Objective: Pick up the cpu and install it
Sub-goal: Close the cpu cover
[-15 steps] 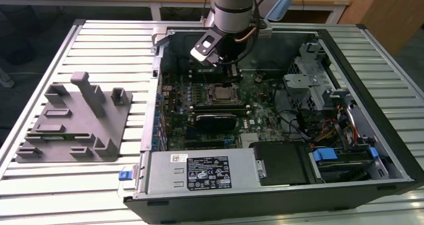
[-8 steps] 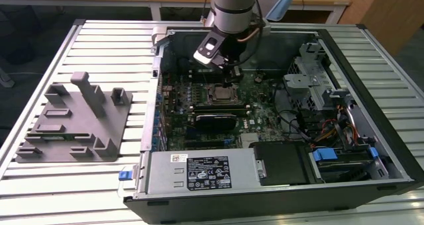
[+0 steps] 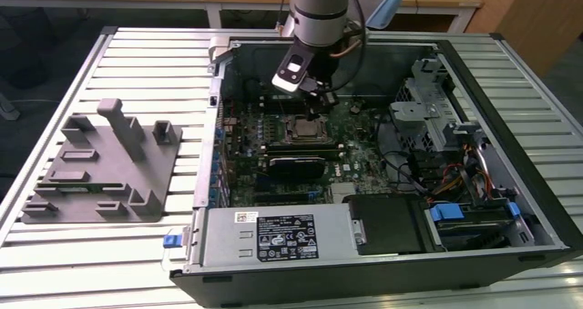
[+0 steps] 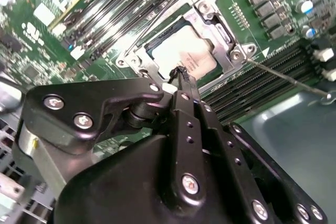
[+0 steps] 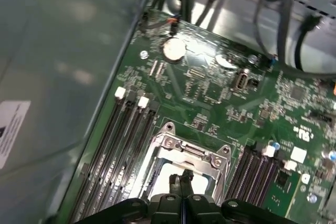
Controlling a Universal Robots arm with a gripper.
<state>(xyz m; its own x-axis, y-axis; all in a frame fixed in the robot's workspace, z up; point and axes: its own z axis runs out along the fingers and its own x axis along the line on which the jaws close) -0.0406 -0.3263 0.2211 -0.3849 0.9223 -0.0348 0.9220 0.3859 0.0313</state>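
The claw (image 4: 181, 72) is seen pressed together, nothing pinched, close over the cpu (image 4: 184, 51). The cpu lies flat inside the socket frame (image 4: 231, 51), mid-motherboard (image 4: 52, 3). It is judged light, stiff, slippery-topped and fragile underneath, and best held by opposite rim edges.

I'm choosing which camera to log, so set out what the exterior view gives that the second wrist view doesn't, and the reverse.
Exterior view's extras: the arm, the whole open computer case, the grey fixture on the table at that view's left, and the power supply.
Second wrist view's extras: the thin socket lever, and the gripper seen shut just over the cpu edge.
Shared: gripper, cpu lying in its socket, green motherboard.
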